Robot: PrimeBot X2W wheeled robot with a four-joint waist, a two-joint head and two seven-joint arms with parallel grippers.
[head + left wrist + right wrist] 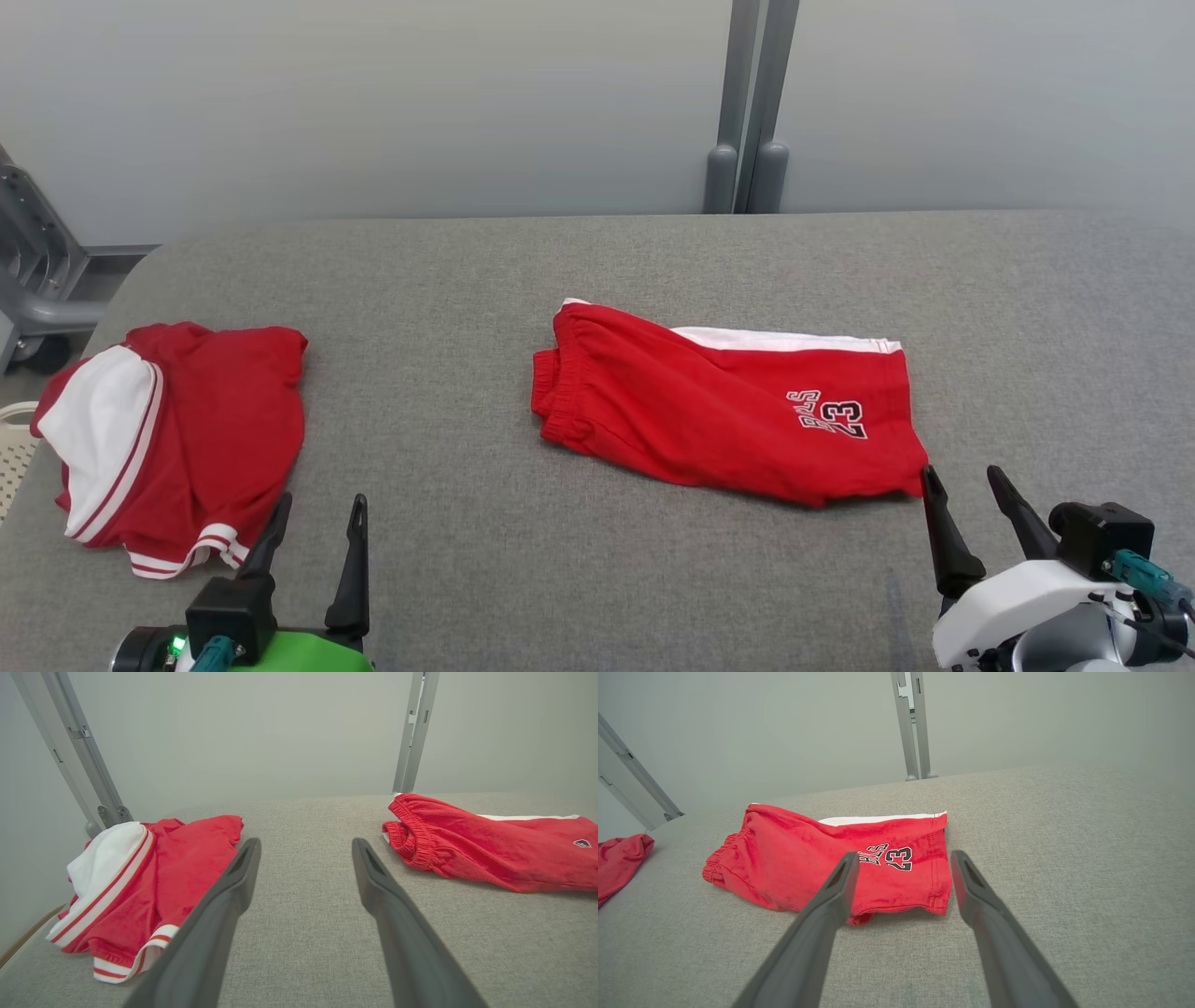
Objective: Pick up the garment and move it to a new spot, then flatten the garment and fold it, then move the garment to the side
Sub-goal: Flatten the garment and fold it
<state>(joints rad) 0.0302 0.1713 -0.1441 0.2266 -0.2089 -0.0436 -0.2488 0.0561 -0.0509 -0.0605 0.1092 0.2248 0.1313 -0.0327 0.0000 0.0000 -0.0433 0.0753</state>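
1. The shorts (719,411): red cloth, soft, faintly fuzzy, matt; the white side stripe looks smoother.
2. The jersey (187,429): red and white cloth, matt; ribbed striped trim at the hem.
3. The table cover (597,579): grey woven fabric, coarse-grained, matt.
4. The left gripper (322,497) and right gripper (960,471): dark fingers of smooth, matt plastic; the right's wrist housing (1018,607) is glossy white.
5. The posts (752,103): grey metal, smooth, dull sheen.

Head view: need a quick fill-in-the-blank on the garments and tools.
1. The red shorts carry the number ____.
2. The red-and-white top lies to the robot's ____ of the shorts.
3. The left tool and right tool both stand ____, holding nothing.
4. The stripe along the shorts' far edge is ____.
Missing: 23; left; open; white.
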